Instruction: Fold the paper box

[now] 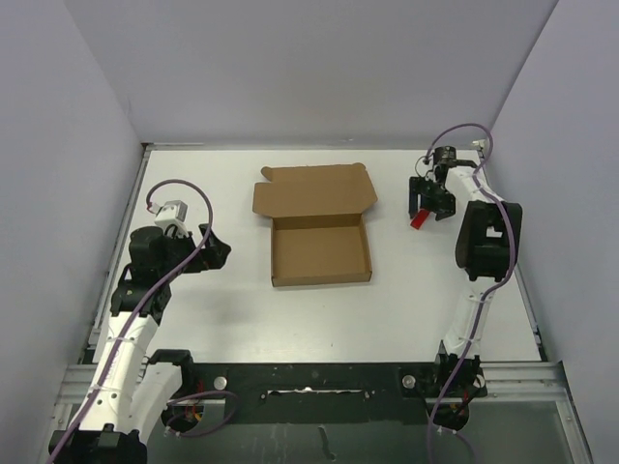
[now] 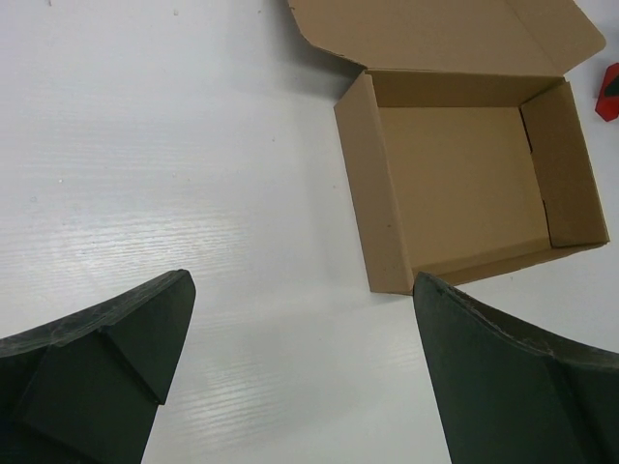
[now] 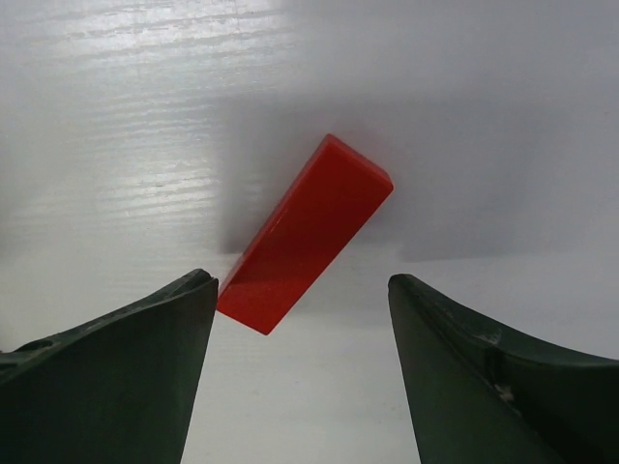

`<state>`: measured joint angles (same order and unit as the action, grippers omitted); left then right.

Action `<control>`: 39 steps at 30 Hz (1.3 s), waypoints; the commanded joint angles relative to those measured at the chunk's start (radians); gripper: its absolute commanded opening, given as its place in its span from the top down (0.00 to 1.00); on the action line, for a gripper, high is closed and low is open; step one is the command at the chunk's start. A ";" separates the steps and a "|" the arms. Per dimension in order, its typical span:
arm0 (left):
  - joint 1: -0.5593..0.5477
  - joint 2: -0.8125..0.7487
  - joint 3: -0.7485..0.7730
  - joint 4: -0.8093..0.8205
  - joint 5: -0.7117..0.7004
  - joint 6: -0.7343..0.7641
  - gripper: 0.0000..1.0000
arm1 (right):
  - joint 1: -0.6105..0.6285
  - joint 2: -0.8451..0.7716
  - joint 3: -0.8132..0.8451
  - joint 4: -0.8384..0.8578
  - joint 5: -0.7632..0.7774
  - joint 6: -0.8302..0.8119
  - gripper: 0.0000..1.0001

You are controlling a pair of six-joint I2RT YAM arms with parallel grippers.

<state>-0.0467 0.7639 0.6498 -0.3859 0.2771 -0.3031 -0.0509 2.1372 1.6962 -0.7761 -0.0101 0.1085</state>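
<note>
The paper box (image 1: 319, 249) sits in the middle of the table as a shallow brown cardboard tray, its lid flap (image 1: 314, 190) lying open toward the back. The left wrist view shows the box (image 2: 464, 184) with nothing inside. My left gripper (image 1: 218, 253) hovers left of the box, open and with nothing in it (image 2: 300, 290). My right gripper (image 1: 426, 211) is at the back right, open (image 3: 300, 280), above a small red block (image 3: 308, 232). The block lies slantwise just ahead of the fingertips, close to the left finger (image 3: 145, 367), and neither finger grips it.
The red block (image 1: 419, 220) lies right of the box, and shows at the right edge of the left wrist view (image 2: 609, 92). Grey walls enclose the white table (image 1: 193, 319) on three sides. The arm bases and a black rail (image 1: 309, 387) line the near edge.
</note>
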 commanded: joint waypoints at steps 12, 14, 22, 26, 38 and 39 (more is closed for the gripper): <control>0.019 -0.005 0.019 0.032 0.003 0.018 0.02 | 0.002 0.058 0.052 -0.013 0.023 -0.012 0.68; 0.020 -0.005 0.019 0.034 0.007 0.019 0.02 | 0.003 0.046 0.028 0.004 0.038 -0.034 0.78; 0.021 -0.013 0.013 0.053 0.023 0.019 0.02 | -0.017 -0.123 -0.120 0.114 -0.063 -0.244 0.99; 0.021 -0.020 0.003 0.074 0.034 0.017 0.02 | -0.066 -0.256 -0.178 0.100 -0.365 -0.359 1.00; 0.019 -0.022 -0.028 0.116 0.075 -0.054 0.02 | 0.092 -0.552 -0.345 0.165 -0.963 -0.577 0.93; 0.018 -0.022 -0.029 0.116 0.077 -0.058 0.02 | 0.135 -0.550 -0.344 0.159 -0.960 -0.615 0.90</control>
<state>-0.0307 0.7620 0.6235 -0.3416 0.3180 -0.3317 -0.0425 1.6077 1.3705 -0.6418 -0.7570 -0.3603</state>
